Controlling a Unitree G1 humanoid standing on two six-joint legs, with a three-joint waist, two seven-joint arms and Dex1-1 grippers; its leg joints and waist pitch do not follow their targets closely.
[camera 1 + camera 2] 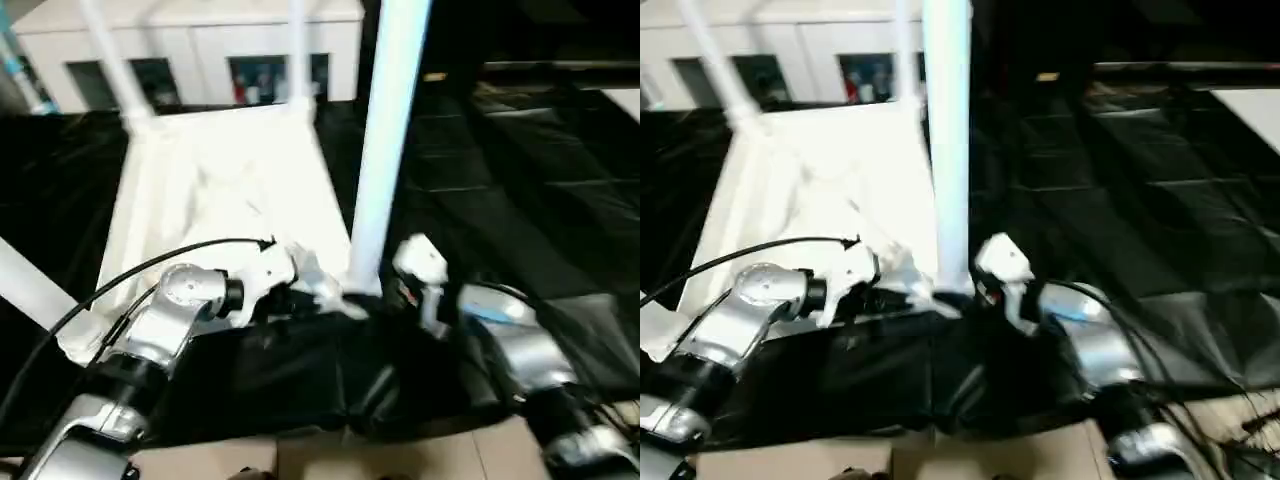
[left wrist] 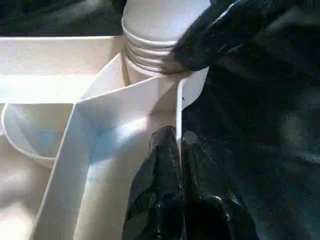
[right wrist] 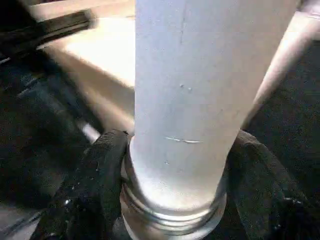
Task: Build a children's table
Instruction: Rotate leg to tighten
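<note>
The children's table top (image 1: 220, 190) lies upside down on the black cloth, ribbed underside facing up. Legs stand in its far left (image 1: 110, 60) and far right (image 1: 297, 50) sockets, and another leg (image 1: 35, 290) leans off at the near left. At the near right corner a fourth leg (image 1: 385, 130) rises upright from its socket. My right gripper (image 3: 175, 197) is shut around this leg's base just above its threaded end, one finger (image 3: 100, 185) on each side. My left gripper (image 2: 177, 150) is shut on the top's thin rim wall (image 2: 179, 107) beside that socket.
A white cabinet with glass doors (image 1: 200, 40) stands behind the work. Black cloth (image 1: 520, 190) covers the big table to the right and front. A black cable (image 1: 150, 262) arcs over my left forearm. Tan boards (image 1: 330, 455) show at the near edge.
</note>
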